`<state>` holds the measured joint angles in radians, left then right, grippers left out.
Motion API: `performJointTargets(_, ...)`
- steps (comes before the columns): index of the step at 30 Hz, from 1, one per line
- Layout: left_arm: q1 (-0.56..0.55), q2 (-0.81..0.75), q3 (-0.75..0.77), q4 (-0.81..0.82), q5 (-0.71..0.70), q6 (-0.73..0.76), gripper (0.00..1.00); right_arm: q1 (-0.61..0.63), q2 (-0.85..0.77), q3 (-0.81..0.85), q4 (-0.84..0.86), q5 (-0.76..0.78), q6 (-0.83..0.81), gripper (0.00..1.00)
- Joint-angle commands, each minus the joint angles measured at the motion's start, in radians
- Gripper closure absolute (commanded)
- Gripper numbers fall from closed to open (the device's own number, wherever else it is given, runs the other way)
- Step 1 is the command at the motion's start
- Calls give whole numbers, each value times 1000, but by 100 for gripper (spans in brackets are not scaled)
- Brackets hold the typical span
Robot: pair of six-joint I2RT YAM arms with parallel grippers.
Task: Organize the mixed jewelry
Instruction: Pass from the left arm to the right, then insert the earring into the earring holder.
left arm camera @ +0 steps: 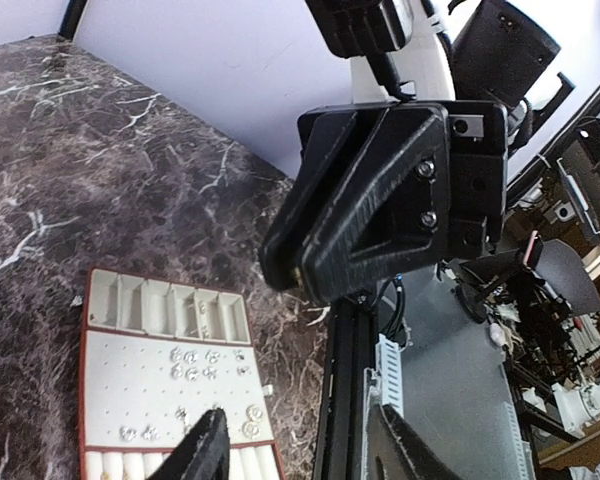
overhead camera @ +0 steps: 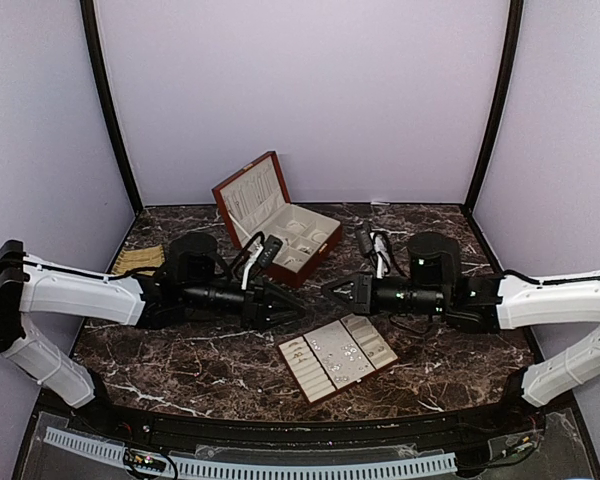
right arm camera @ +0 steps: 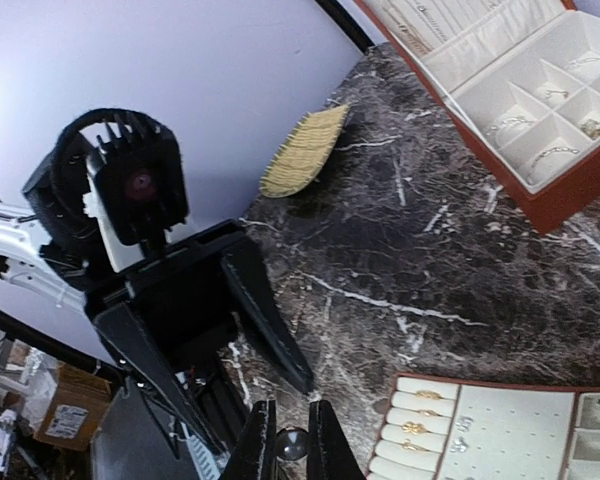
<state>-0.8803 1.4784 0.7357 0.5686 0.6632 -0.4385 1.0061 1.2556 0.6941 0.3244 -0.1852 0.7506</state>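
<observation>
Over the middle of the desk [overhead camera: 180, 350], the 2 claws meet tip to tip. The right claw [overhead camera: 327, 289] is pinched on what looks like a tiny silvery piece [right arm camera: 292, 443], and the left claw [overhead camera: 283, 304] gapes empty. Other jewelry [left arm camera: 195, 365] lies on the cream tray [overhead camera: 375, 345] near the front edge, with more in the wooden box [overhead camera: 252, 195] toward the back. If this is a handover, the right has closed on the piece and the left has let go.
</observation>
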Motion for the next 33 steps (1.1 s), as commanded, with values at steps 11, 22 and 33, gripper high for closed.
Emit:
performJointTargets(11,20,55,62,-539,-281,95,46,100,196,204,-521,284,-91,100)
performJointTargets(22,22,173,119,-615,-274,80,46,140,348,253,-534,324,-61,100)
performJointTargets(33,21,192,127,-613,-265,73,46,141,400,271,-551,351,-69,100)
